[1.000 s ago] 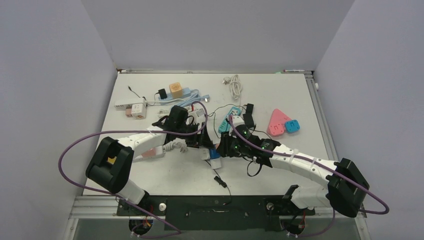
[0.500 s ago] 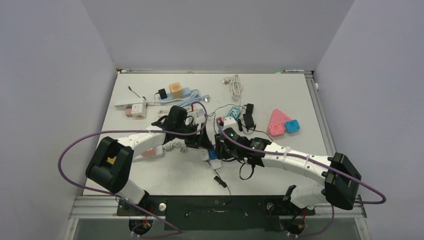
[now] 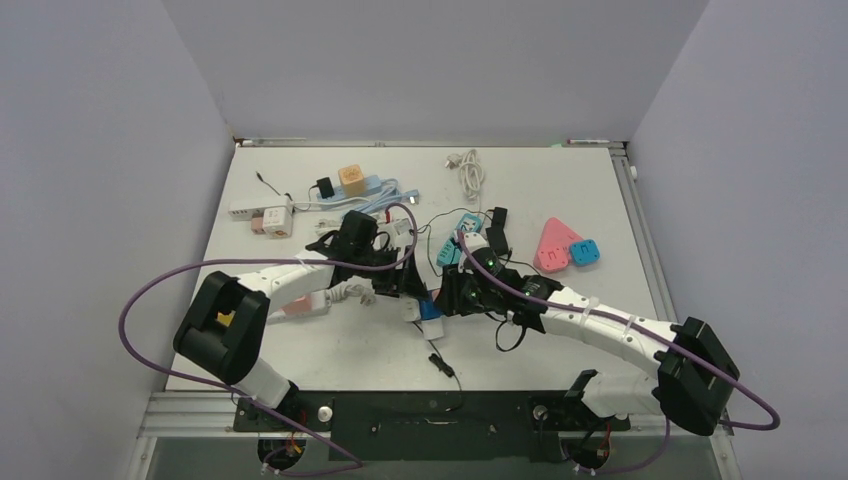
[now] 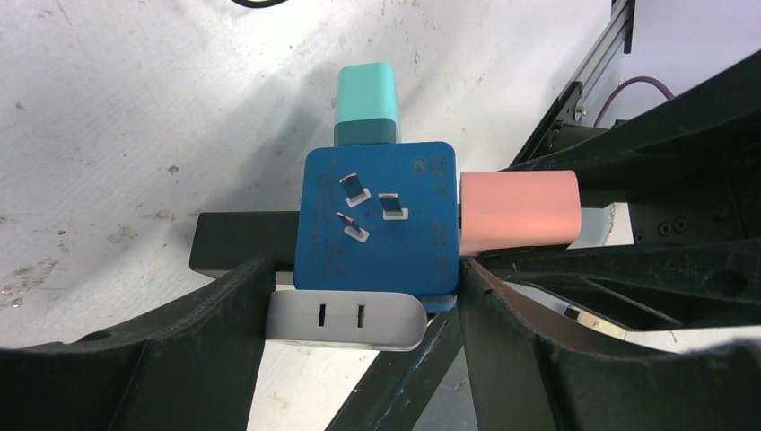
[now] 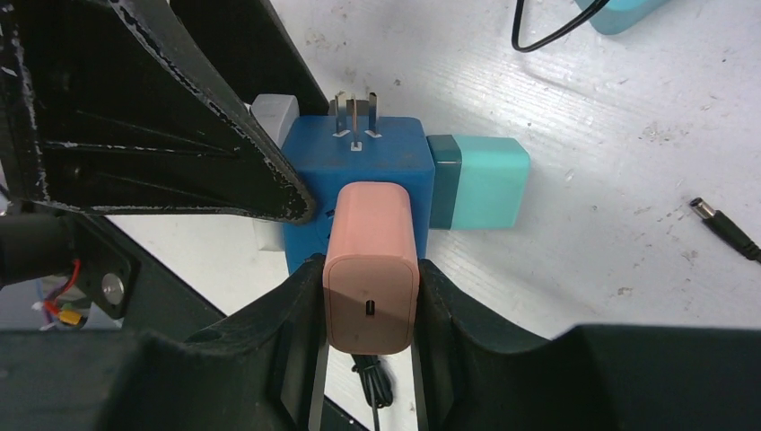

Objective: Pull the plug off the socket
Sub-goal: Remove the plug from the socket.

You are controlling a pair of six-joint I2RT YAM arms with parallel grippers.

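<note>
A blue cube socket (image 4: 377, 215) carries a teal plug (image 4: 366, 103), a pink plug (image 4: 516, 211) and a white plug (image 4: 345, 319) on three of its sides. Its own three prongs face the left wrist camera. My left gripper (image 4: 368, 296) is shut on the socket, one finger on each side. My right gripper (image 5: 370, 296) is shut on the pink plug (image 5: 370, 260), which sits flush against the socket (image 5: 359, 157). From above, the socket (image 3: 430, 308) lies at the table's near middle, where the left gripper (image 3: 415, 295) and right gripper (image 3: 450, 300) meet.
A black barrel connector (image 5: 718, 224) on its cable lies close to the right of the socket. Further back are a teal strip (image 3: 458, 235), a pink triangular strip (image 3: 556, 245), a white cable coil (image 3: 470, 170), an orange cube (image 3: 351, 178) and small adapters (image 3: 272, 218).
The right arm swung left half a second ago and has come back right. The left arm has barely moved. Both grips look unchanged.
</note>
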